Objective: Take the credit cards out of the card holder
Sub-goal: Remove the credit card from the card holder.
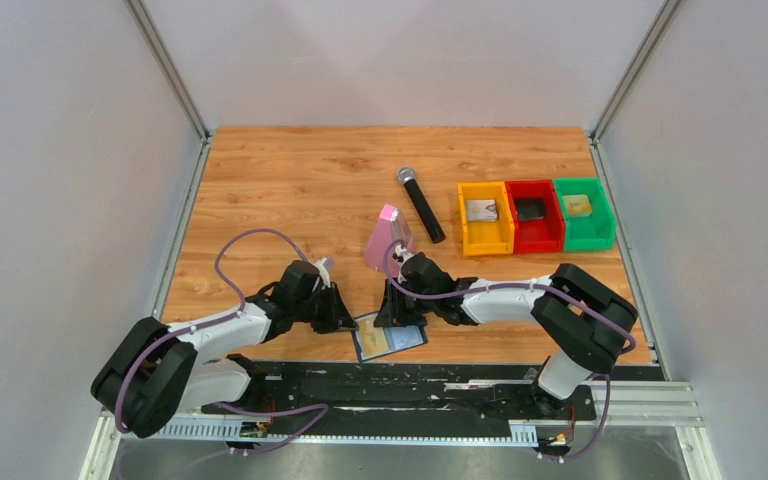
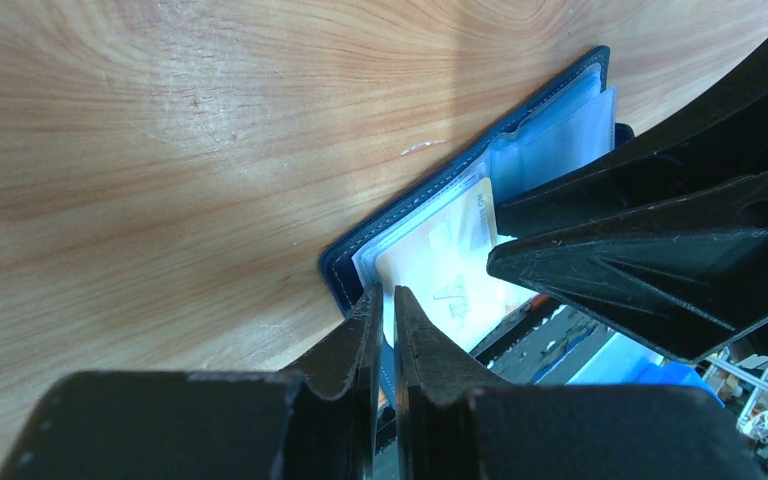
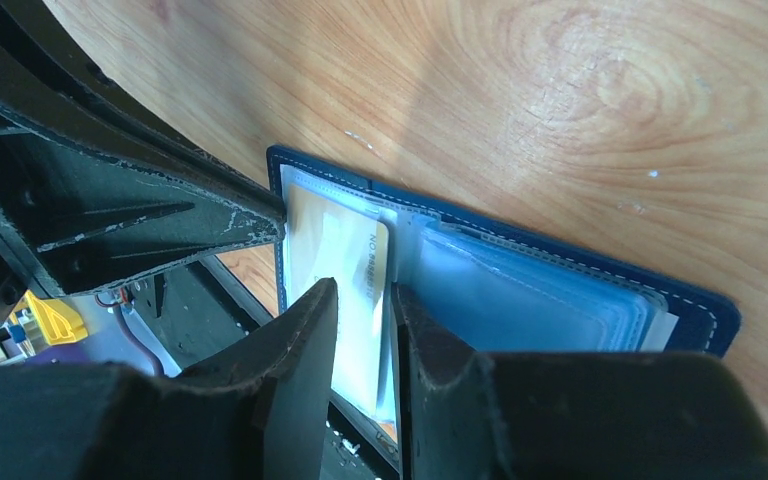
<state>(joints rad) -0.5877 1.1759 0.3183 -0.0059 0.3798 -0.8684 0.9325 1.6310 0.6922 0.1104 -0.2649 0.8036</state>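
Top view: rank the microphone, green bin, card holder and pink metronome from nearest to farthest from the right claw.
1. card holder, directly under the right claw, at the near edge
2. pink metronome, just behind the claw
3. microphone, farther back, slightly right
4. green bin, far right

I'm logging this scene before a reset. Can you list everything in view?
card holder: one, navy with a pale blue-grey inside, open at the table's near edge
credit card: one seen, tan-gold, in the holder's sleeve
metronome: one, pink, behind the holder
microphone: one, black, lying right of the metronome
orange bin, red bin, green bin: one each, in a row at the right, each holding a small item
table: one, wood
left end effector: black, seems to pinch the holder's edge
right end effector: black, fingers either side of the card, grip unclear
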